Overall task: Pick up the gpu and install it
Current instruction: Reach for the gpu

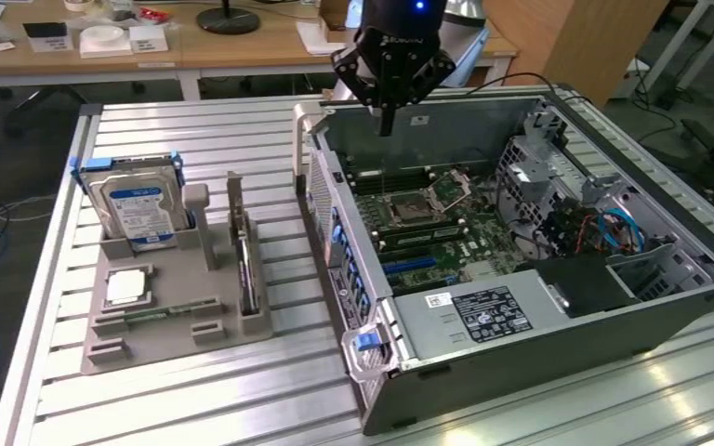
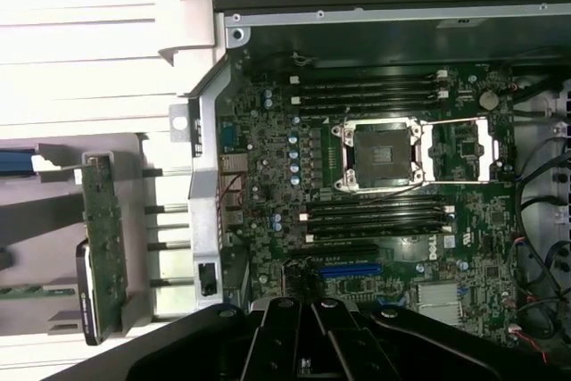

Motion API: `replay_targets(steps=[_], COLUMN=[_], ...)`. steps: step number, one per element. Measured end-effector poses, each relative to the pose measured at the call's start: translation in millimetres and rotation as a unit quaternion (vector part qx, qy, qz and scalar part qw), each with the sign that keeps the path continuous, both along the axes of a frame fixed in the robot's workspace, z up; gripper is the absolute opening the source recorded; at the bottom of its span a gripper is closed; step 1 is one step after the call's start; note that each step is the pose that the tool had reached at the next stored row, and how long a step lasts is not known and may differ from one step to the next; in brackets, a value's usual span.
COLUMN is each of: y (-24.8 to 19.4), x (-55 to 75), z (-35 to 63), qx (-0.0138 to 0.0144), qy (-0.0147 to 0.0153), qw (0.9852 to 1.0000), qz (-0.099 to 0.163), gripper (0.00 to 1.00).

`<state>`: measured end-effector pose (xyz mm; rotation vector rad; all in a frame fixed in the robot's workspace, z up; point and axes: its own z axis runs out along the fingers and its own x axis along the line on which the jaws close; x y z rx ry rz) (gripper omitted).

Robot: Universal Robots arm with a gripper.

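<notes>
Gpu (image 1: 243, 265) parked in its holder (image 1: 159, 327), gripper (image 1: 386, 119) over the open computer case (image 1: 580, 358).
Nearest, the gpu stands on edge in the gray holder, close beside the hard drive (image 1: 140, 209), on the exterior view's left of the case. The gripper hangs above the case's motherboard, jaws together, gripping nothing.

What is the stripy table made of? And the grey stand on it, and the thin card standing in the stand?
The table looks like bare aluminium: silvery grooved slats that catch the light. The grey stand is probably matte plastic, dull with no glints. The gpu looks like a green circuit board, probably fibreglass, dotted with tiny parts.
</notes>
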<state>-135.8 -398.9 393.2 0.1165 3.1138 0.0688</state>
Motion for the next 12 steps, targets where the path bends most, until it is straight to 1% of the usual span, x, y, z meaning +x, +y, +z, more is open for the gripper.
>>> replay_targets(steps=[5,12], y=[0.0,-0.1], x=[-8.6,-16.1], z=[0.0,-0.1], qx=[0.0,0.0], qy=[0.0,0.0], qw=[1.0,1.0], qz=[0.0,0.0], gripper=[0.11,0.11])
